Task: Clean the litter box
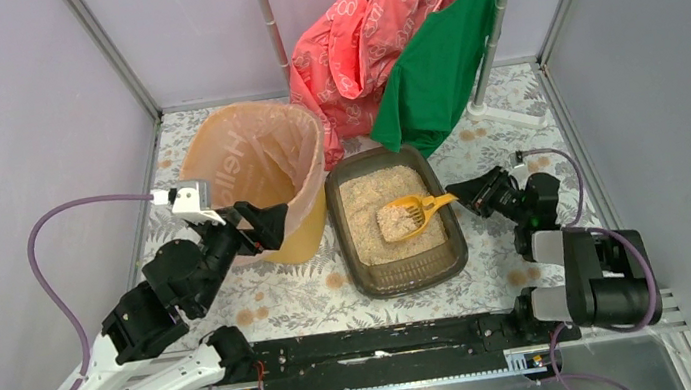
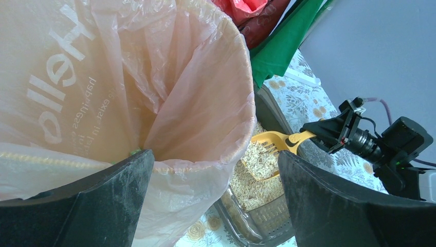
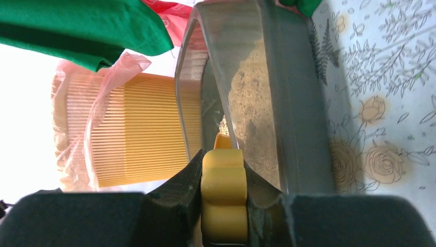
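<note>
The scoop (image 1: 405,215) is pinched by its handle in the right gripper (image 1: 467,191), inside the litter box (image 1: 446,260) beside the bin (image 1: 312,242). The left gripper (image 1: 264,222) is spread wide, empty. A level lift is needed.

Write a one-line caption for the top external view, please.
The right gripper holds a yellow scoop in the litter box; left gripper sits open at the rim of the lined bin.

1. I see a table (image 1: 275,300) with a floral-print top.
2. The yellow bin (image 1: 306,244) stands on it at the back left, and the litter box (image 1: 412,273) sits just beside it, on the right.
3. A white rack foot (image 1: 512,112) rests at the back right.
</note>
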